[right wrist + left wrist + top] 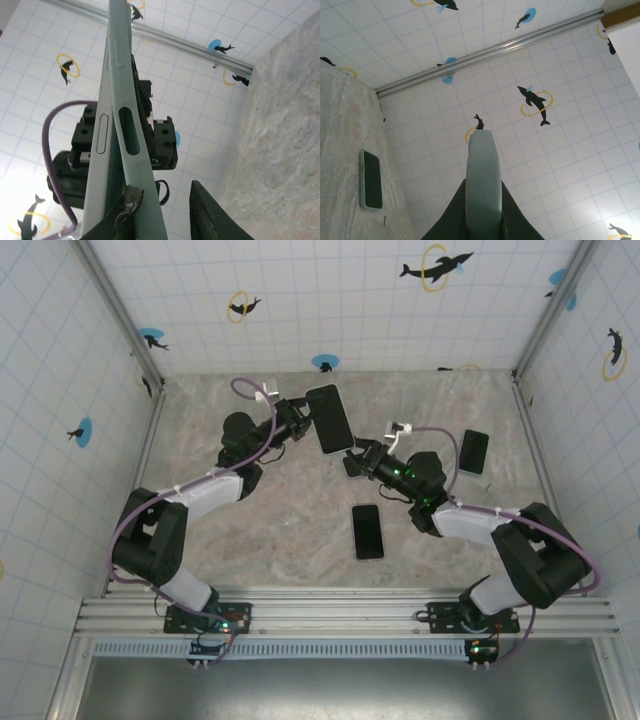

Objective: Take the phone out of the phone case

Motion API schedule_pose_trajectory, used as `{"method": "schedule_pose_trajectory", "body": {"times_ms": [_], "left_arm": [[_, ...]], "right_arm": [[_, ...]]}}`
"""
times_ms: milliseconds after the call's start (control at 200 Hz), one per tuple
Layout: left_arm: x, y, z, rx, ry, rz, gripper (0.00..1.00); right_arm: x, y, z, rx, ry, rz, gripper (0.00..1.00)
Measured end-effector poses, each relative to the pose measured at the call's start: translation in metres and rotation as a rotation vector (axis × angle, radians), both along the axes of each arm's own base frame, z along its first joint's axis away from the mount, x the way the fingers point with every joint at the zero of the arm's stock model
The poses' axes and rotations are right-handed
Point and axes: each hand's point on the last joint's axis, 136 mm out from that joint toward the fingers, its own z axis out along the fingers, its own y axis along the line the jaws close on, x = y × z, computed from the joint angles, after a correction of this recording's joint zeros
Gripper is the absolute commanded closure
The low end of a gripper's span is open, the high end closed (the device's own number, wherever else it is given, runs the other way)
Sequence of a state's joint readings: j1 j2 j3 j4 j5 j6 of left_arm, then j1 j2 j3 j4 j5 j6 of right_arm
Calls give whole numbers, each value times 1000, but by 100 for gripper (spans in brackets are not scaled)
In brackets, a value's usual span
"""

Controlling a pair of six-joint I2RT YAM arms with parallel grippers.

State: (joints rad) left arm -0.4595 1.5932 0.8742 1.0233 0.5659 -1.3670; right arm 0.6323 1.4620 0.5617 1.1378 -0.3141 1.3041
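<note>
Gripping, left gripper [308, 422]: we see it clamped on the pale green phone case [482, 170], above the marbled table [280, 530].
Right gripper [162, 192]: fingers narrowly apart at the case's edge.
Dark-screened phone [330, 418]: inside the case.

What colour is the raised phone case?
The phone case is pale grey-green, clearest from the right wrist.

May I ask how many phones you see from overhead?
4: the cased phone in the left gripper, a black phone on the table, a third phone near the right wall, a fourth partly hidden under the right gripper; others may be hidden.
</note>
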Motion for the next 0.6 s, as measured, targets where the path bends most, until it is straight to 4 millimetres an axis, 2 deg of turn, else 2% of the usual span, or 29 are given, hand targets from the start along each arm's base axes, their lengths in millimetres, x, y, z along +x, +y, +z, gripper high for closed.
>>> {"method": "schedule_pose_trajectory", "body": {"times_ms": [220,440,500,601], "left_arm": [[5,1,-12,-14,62,16,100],[9,1,-19,-11,84,22,100],[9,1,-21,-11,91,24,94],[10,1,-24,-8,99,25,82]], "right_arm": [[3,-2,-3,39,50,-42,79],[6,-1,-2,66,61,-49,94],[6,-2,-3,71,66,-52,100],[7,-2,-4,76,77,-54,100]]}}
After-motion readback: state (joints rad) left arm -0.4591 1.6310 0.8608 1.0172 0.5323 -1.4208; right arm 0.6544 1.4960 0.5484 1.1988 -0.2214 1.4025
